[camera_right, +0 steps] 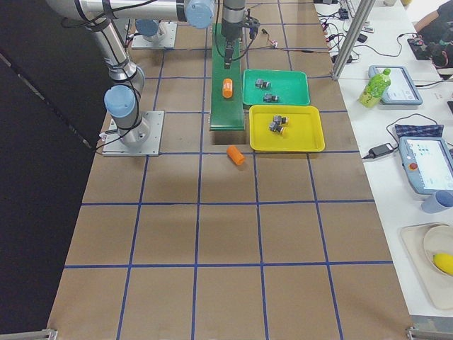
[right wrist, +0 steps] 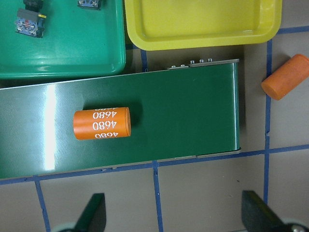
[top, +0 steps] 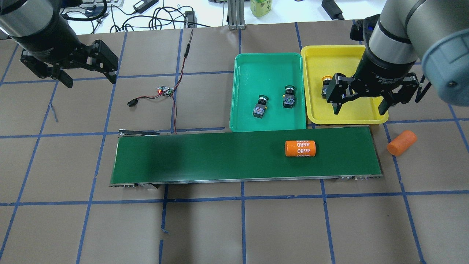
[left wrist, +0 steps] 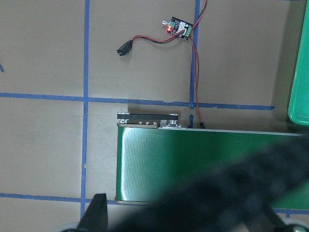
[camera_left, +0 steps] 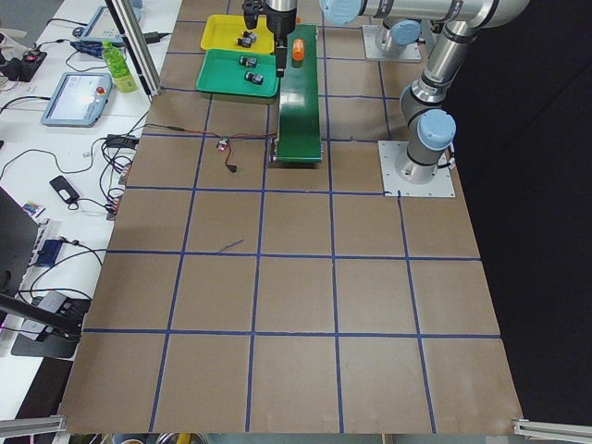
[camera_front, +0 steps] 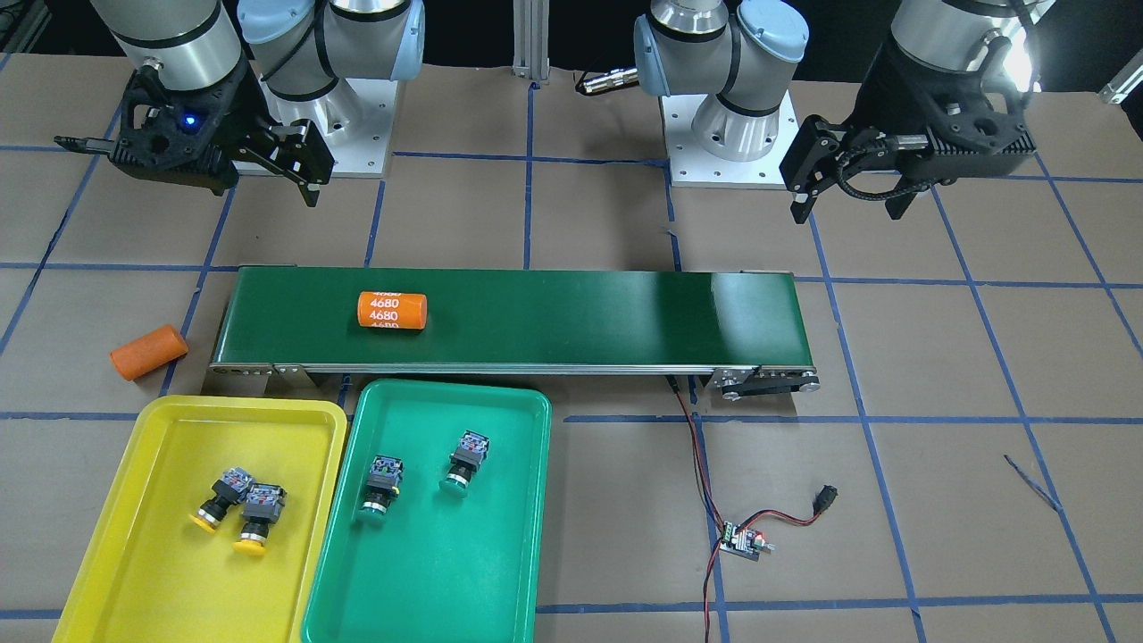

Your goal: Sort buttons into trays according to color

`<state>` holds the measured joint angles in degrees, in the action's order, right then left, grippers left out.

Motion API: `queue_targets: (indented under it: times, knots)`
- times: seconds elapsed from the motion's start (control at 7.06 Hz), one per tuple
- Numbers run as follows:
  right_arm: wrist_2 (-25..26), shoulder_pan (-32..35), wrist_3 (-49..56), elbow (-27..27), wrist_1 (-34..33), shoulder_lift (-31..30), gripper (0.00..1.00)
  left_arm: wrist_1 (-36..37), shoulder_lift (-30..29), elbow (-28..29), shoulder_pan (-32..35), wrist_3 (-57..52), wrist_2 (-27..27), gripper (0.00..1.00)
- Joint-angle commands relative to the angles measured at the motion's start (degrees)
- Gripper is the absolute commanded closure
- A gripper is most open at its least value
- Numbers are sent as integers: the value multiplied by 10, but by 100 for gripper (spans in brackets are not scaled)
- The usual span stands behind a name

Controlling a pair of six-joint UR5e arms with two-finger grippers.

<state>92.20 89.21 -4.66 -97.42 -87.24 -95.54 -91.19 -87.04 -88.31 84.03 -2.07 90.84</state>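
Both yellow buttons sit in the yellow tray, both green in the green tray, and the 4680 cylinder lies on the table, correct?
No: the exterior front-facing view shows the 4680 cylinder on the conveyor belt, not the table. The yellow buttons are in the yellow tray and the green buttons in the green tray.

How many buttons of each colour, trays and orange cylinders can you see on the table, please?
Yellow buttons: 2
Green buttons: 2
Trays: 2
Orange cylinders: 2
Total: 8
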Motion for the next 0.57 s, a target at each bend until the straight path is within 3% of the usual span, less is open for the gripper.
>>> queue_targets:
  times: [0.0, 0.43]
  knots:
    - [0, 0, 0, -19, -7, -11, 0, 0, 3, -3, 0, 3, -1, 0]
    - [0, -3, 8, -18, -6, -10, 0, -1, 2, 3, 0, 5, -1, 0]
